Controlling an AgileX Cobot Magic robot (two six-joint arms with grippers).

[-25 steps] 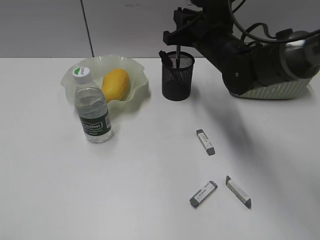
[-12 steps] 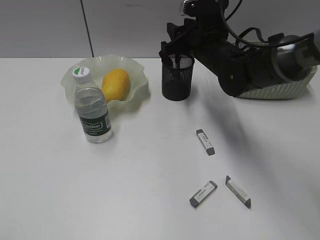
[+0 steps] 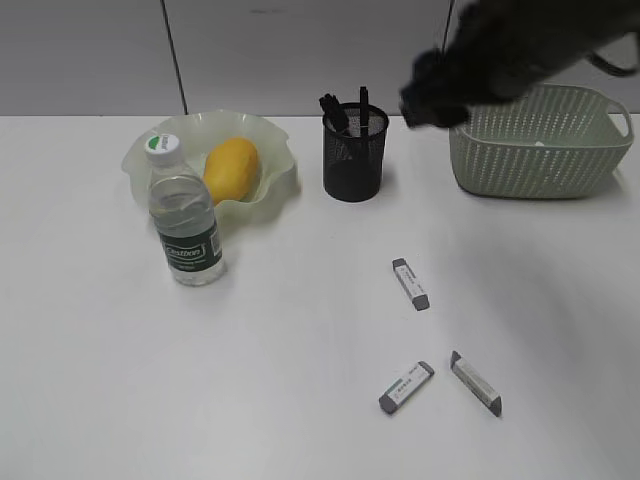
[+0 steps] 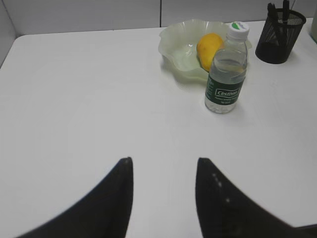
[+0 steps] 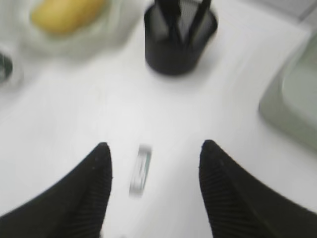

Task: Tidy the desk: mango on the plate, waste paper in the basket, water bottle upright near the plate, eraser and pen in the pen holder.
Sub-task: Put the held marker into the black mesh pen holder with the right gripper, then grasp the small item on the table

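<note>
Pens (image 3: 350, 110) now released in holder (image 3: 354, 160)

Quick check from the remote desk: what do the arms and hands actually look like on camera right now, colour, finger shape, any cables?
Both hands are black. The left hand shows two smooth tapering fingers with tiny pale dots on one. The right hand has two rounded fingers with finely ribbed surfaces. In the exterior view the right arm is a dark, motion-blurred bulk with a thin black cable looping beside it. No markings are readable.

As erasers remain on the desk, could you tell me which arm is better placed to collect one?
Probably the right: its open gripper has an eraser below it; the left gripper sees none.
</note>
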